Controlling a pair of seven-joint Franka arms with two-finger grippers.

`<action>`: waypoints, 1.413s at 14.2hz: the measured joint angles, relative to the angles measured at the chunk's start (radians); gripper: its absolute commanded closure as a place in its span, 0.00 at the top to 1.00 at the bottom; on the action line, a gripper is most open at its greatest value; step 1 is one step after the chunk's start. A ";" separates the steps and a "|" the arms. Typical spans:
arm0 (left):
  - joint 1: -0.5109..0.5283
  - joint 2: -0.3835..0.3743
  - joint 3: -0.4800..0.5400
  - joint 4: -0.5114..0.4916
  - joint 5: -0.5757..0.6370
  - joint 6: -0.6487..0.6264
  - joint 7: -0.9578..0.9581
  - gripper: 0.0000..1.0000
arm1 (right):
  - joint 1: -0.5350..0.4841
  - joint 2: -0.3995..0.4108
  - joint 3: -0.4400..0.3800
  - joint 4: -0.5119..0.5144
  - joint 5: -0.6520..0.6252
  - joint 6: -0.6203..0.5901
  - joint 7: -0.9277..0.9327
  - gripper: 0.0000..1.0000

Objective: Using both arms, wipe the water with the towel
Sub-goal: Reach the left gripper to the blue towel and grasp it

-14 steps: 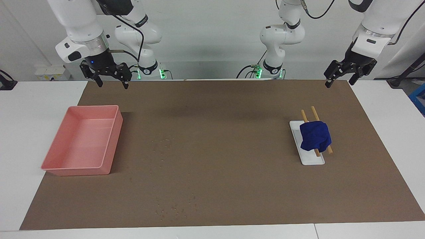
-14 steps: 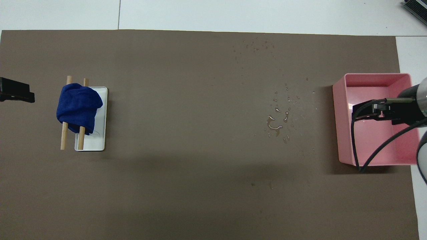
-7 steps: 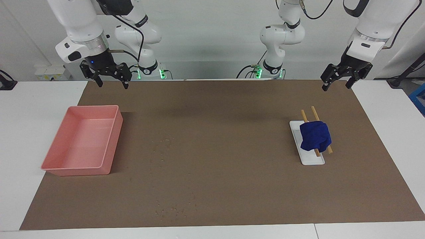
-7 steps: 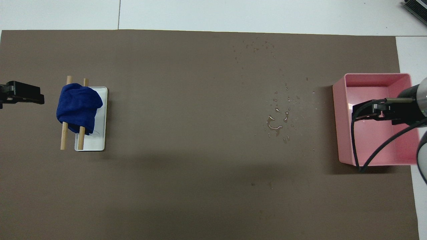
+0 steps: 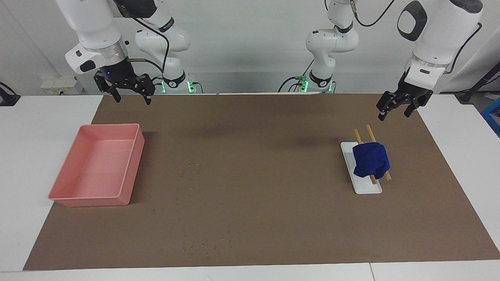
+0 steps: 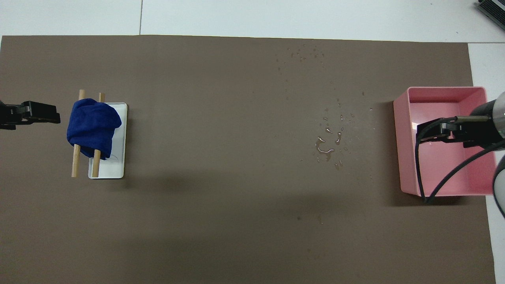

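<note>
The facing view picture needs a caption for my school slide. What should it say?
Blue towel draped on two wooden sticks; one arm lowers toward it while the other waits.

Even bright overhead light; soft shadows; sharp focus.

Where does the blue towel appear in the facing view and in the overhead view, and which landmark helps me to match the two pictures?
Facing view: the towel lies at the picture's right, draped over two wooden sticks on a white tray.
Overhead view: the towel lies at the picture's left, on the same sticks and tray.
Shared landmark: the pink tray at the right arm's end of the table.
</note>
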 measured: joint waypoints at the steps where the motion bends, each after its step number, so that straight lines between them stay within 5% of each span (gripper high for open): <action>1: 0.002 0.001 0.000 -0.030 0.002 0.030 0.010 1.00 | 0.000 0.000 0.000 0.000 0.000 0.000 0.000 1.00; 6: 0.044 0.048 0.003 -0.153 0.003 0.195 0.090 1.00 | 0.000 0.000 0.000 0.000 0.000 0.000 0.000 1.00; 11: 0.045 0.136 -0.001 -0.160 0.003 0.320 0.092 0.83 | -0.001 -0.001 -0.001 0.000 0.000 0.000 0.000 1.00; 20: 0.041 0.151 -0.005 -0.176 0.003 0.369 0.091 0.63 | 0.000 -0.001 0.004 0.004 0.000 -0.004 0.000 1.00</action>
